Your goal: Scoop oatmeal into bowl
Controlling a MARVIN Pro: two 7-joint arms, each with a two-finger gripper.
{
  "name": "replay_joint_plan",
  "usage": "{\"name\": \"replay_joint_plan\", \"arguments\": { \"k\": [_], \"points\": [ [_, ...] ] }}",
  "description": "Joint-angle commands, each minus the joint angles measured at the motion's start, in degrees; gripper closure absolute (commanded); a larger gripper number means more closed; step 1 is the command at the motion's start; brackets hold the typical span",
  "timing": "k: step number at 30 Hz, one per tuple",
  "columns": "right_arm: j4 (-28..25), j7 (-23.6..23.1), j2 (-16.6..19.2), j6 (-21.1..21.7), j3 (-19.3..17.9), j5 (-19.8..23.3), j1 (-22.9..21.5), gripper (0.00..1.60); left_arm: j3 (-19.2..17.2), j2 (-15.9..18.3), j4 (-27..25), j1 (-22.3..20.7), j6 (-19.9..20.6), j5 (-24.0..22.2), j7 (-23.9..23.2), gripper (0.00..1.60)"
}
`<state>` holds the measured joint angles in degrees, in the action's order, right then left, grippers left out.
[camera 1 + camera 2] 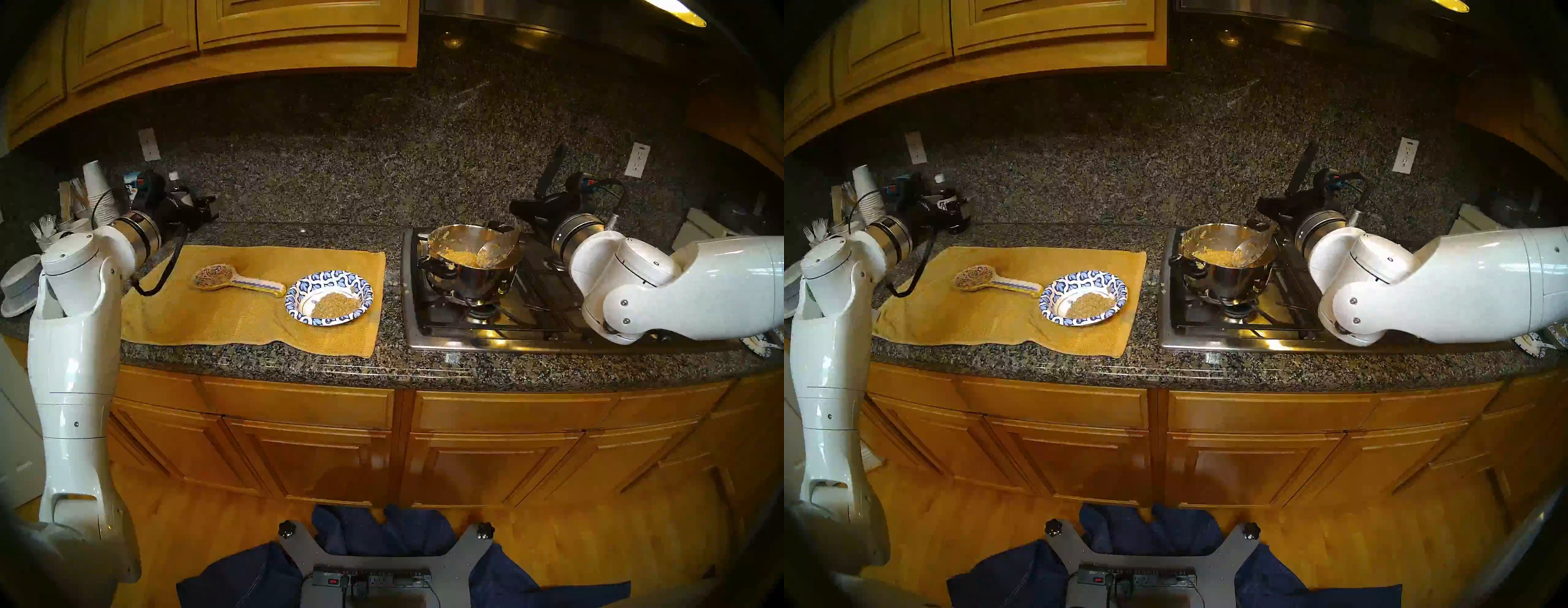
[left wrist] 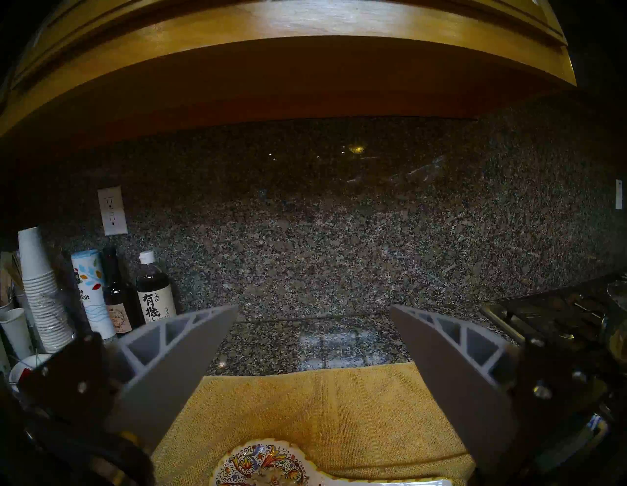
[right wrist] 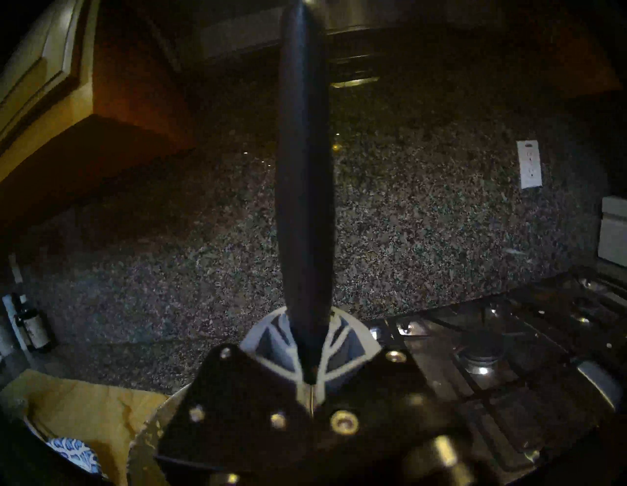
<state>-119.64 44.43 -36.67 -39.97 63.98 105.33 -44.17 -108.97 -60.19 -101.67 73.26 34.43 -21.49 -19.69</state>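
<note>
While seen from head views, bowl (image 1: 329,297) with oatmeal (image 1: 335,304) is set on yellow towel (image 1: 237,314), left of steel pot (image 1: 473,263) holding spoon (image 1: 494,248). Left wrist view: left gripper (image 2: 314,310) is held level, jaws spread, empty. Right wrist view: right gripper (image 3: 310,342) is clenched on upright black spoon handle (image 3: 303,169).

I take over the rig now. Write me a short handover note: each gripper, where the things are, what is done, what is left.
Left gripper: open, empty, above the yellow towel.
Right gripper: shut on the black spoon handle; spoon bowl down in the steel pot on the stove.
Done: some oatmeal lies in the paper bowl.
Left: more oatmeal remains in the pot; lift a scoop and carry it to the bowl.
</note>
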Motion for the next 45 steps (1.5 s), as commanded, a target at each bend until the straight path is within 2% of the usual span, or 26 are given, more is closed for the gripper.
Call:
{"name": "replay_joint_plan", "arguments": {
  "k": [1,8,13,24,33,40,41,42,45],
  "points": [
    [3.42,0.33,-6.3,-1.53,-2.07,-4.21,1.68,1.6,-0.33,0.46,-1.55,-2.08,-1.12,-0.22,-0.13,0.0],
    [6.57,1.51,-10.34,-3.21,-3.29,-4.48,6.3,1.6,-0.31,0.48,-1.53,-2.09,-1.22,-0.26,-0.11,0.0],
    [8.34,2.34,-11.46,-3.72,-3.52,-3.53,8.87,1.6,-0.29,0.49,-1.52,-2.09,-1.32,-0.29,-0.1,0.0],
    [10.29,3.01,-10.27,-2.8,-5.62,4.11,11.17,1.6,-0.27,0.54,-1.51,-2.06,-1.36,-0.35,-0.06,0.0],
    [12.02,1.9,-8.43,-2.77,-6.45,9.89,11.95,1.6,-0.25,0.57,-1.51,-2.05,-1.37,-0.4,-0.02,0.0],
    [12.53,-0.07,-6.31,-2.32,-8.01,16.05,13.17,1.6,-0.24,0.6,-1.51,-2.04,-1.4,-0.44,0.01,0.0],
    [12.53,-0.4,-6.22,-2.28,-7.9,16.46,13.21,1.39,-0.23,0.6,-1.51,-2.04,-1.41,-0.45,0.01,0.0],
    [12.52,-0.58,-6.14,-2.27,-7.86,16.77,13.24,1.28,-0.23,0.61,-1.51,-2.04,-1.42,-0.45,0.01,0.0],
    [12.52,-1.21,-5.77,-2.24,-7.92,18.1,13.18,1.26,-0.22,0.62,-1.51,-2.04,-1.43,-0.47,0.02,0.0]
  ]
}}
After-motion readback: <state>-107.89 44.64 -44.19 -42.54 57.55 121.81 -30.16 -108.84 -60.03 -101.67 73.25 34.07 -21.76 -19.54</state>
